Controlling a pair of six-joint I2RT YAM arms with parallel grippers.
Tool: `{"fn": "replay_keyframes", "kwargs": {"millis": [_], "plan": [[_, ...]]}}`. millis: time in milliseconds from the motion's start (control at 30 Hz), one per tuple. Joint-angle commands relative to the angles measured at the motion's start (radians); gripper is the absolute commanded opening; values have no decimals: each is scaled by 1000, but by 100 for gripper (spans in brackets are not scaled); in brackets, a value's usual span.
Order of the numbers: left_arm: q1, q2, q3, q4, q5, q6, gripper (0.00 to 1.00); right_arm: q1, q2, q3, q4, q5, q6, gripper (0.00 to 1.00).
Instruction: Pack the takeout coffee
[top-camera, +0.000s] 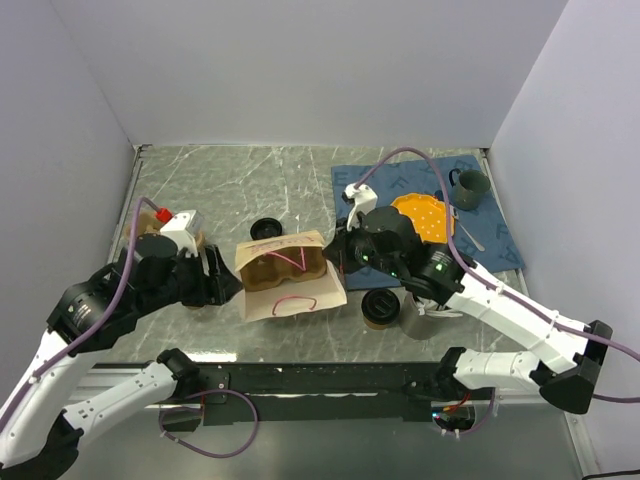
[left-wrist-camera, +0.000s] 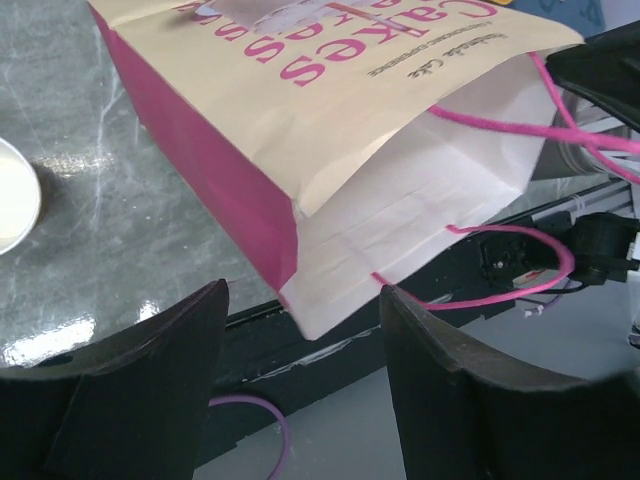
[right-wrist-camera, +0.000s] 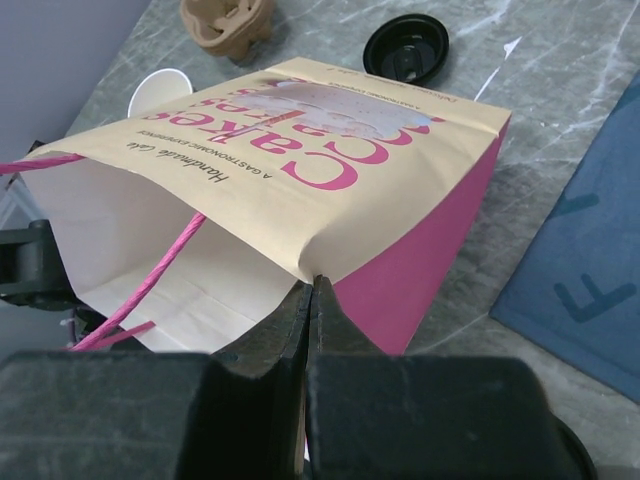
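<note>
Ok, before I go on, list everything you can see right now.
paper bag: one, tan with pink sides, lying centre, mouth toward the arms
takeout coffee: one, brown, black lid, right of the bag's mouth
loose lid: one, black, behind the bag
open cup: one, white inside, left of the bag
moulded cup carrier: one, brown, far left
cloth: one, blue, far right
plate: one, orange, on the cloth
mug: one, dark green, on the cloth
container: one, grey, beside the coffee, half hidden
left gripper: open, at the bag's mouth
right gripper: shut on the bag's upper lip
</note>
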Motion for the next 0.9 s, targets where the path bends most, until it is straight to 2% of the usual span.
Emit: {"fn": "replay_keyframes", "kwargs": {"millis": [0, 167, 200, 233, 333, 433, 600, 667, 733, 867], "plan": [[-3, 12, 9, 18, -48, -26, 67, -28, 44, 89, -108, 28, 60, 0], [-3, 66, 91, 7, -123, -14, 68, -67, 98, 182, -194, -24, 77, 0], [-3, 74, 122, 8, -157, -3, 69, -76, 108, 195, -199, -32, 70, 3], [-3, 94, 137, 5, -175, 9, 69, -81, 125, 204, -198, -40, 61, 16], [-3, 146, 197, -10, -249, 61, 72, -88, 156, 244, -196, -50, 33, 34], [-3, 184, 223, 20, -287, 139, 73, -96, 190, 321, -230, -41, 31, 41], [-3, 247, 240, 148, -321, 257, 71, -114, 245, 428, -283, -47, -1, 46], [-2, 270, 242, 183, -179, 334, 74, -124, 268, 448, -288, -61, -13, 45], [-2, 313, 234, 206, -107, 386, 77, -137, 292, 463, -299, -61, -31, 44], [6, 391, 272, 225, -157, 501, 77, -159, 317, 486, -293, -106, -90, 43]]}}
